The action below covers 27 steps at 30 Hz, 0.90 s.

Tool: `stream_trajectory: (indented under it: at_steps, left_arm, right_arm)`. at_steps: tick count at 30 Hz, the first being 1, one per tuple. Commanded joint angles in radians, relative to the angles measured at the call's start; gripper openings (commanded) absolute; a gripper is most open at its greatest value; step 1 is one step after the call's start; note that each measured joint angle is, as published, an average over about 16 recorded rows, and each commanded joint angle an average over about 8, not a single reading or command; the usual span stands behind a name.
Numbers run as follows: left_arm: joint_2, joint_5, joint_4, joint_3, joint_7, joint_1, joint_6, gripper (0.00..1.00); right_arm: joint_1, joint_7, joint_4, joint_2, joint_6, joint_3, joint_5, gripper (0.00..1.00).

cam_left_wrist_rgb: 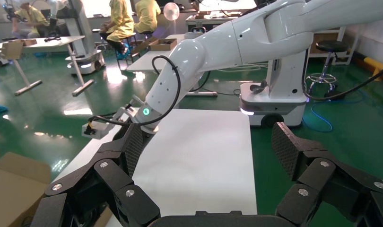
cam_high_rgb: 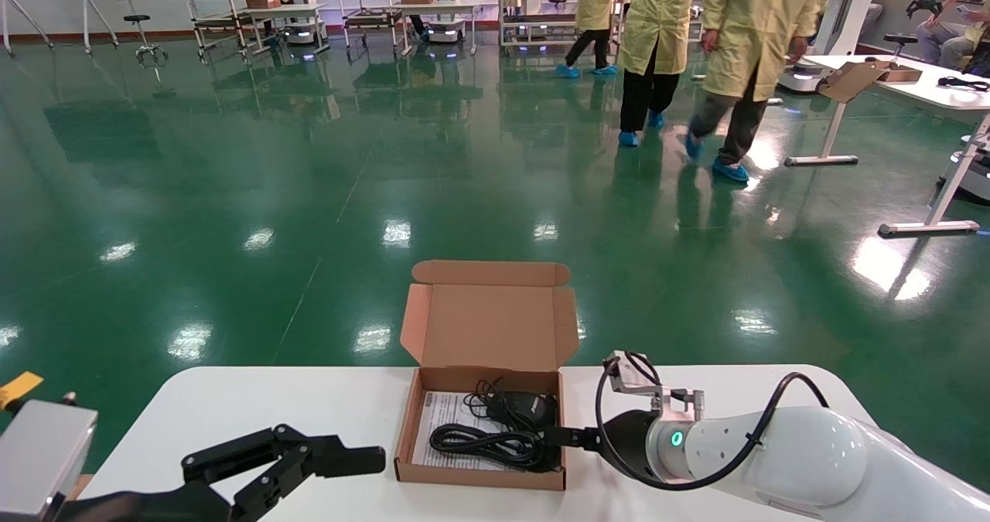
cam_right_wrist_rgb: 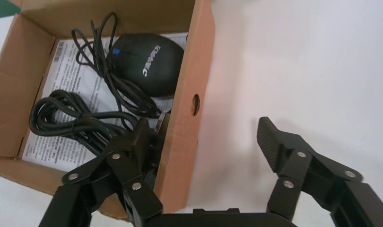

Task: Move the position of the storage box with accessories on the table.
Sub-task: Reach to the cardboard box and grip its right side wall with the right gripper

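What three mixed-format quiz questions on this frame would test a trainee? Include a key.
1. True or false: the storage box has its lid shut.
2. The right gripper straddles which part of the box: A) side wall B) lid C) front wall?
3. Fill in: the mouse lies on a printed ____.

Key: 1 false, it is open. 2 A, one finger inside, one outside. 3 paper sheet.
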<state>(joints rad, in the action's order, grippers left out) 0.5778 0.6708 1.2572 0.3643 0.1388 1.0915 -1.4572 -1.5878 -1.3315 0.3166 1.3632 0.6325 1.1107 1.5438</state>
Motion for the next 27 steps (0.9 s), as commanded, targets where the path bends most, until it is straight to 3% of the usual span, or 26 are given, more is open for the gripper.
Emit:
stream_trajectory:
  at_steps: [1, 27]
  left_arm:
    - [0.0, 0.0, 0.0, 0.0, 0.0, 0.0, 0.0, 1.0]
    - [0.0, 0.0, 0.0, 0.0, 0.0, 0.0, 0.0, 1.0]
  right_arm:
    - [0.0, 0.001, -0.001, 0.0, -0.005, 0.008, -0.007, 0.0]
    - [-0.032, 0.033, -0.051, -0.007, 0.021, 0.064, -0.089, 0.0]
